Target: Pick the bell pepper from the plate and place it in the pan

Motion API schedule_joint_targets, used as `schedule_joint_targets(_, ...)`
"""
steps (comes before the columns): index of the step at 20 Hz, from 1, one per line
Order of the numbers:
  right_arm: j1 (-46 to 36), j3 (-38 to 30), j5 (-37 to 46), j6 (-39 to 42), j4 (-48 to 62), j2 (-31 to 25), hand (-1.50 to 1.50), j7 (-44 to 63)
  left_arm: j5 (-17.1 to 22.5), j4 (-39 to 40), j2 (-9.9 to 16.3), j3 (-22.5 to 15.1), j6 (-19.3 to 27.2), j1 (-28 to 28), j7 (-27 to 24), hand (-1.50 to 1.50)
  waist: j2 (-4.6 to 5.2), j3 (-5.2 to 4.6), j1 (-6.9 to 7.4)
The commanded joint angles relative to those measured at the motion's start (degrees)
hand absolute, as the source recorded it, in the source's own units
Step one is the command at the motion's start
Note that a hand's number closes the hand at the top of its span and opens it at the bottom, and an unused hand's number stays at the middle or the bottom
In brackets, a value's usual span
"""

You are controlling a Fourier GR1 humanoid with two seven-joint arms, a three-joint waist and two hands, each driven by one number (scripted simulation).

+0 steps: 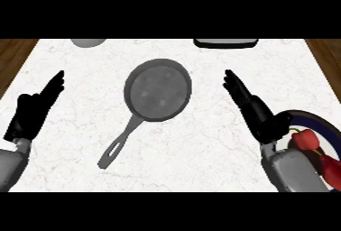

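Nearest, at the lower right, the red bell pepper (307,140) is sitting on the dark-rimmed plate (318,118), just to the right of the right hand (256,110), which is holding nothing, its fingers straight and pointing away. The two hands are about equally near; the left hand (33,110) is resting open at the far left edge. Further up the counter (73,149), left of the right hand, the pan (158,90) is lying empty, its handle pointing back toward the lower left.

The pan (158,91) lies mid-counter, left of the plate (331,131) bearing the bell pepper (307,139).
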Motion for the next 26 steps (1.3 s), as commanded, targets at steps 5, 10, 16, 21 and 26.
schedule_joint_targets(5,-0.5,-2.9,-8.6,27.8,-5.4,-15.4,-1.5,-10.4,-0.7,2.7,0.1,4.7,6.3,4.6,3.2,0.0,0.27,-0.55,0.19)
schedule_joint_targets(10,3.2,-18.5,4.6,5.6,1.1,-19.6,1.5,-17.5,0.4,5.1,-1.8,5.4,8.2,7.5,4.2,0.0,0.69,-0.36,-3.54)
schedule_joint_targets(16,12.0,-26.4,-5.4,28.2,12.4,-24.2,-1.5,-44.7,1.2,4.0,-1.5,6.7,6.6,7.3,4.3,0.0,0.59,-0.54,-0.89)
schedule_joint_targets(21,13.8,-26.1,4.0,28.4,13.2,-30.4,-1.5,-50.6,-1.3,2.3,-4.6,4.7,7.8,9.2,3.6,0.0,0.38,-0.68,-0.66)
schedule_joint_targets(26,12.0,-23.9,13.4,20.7,5.5,-38.2,-1.5,-39.9,-0.9,4.3,-3.7,6.4,7.0,8.1,3.1,0.0,0.33,-0.88,-0.71)
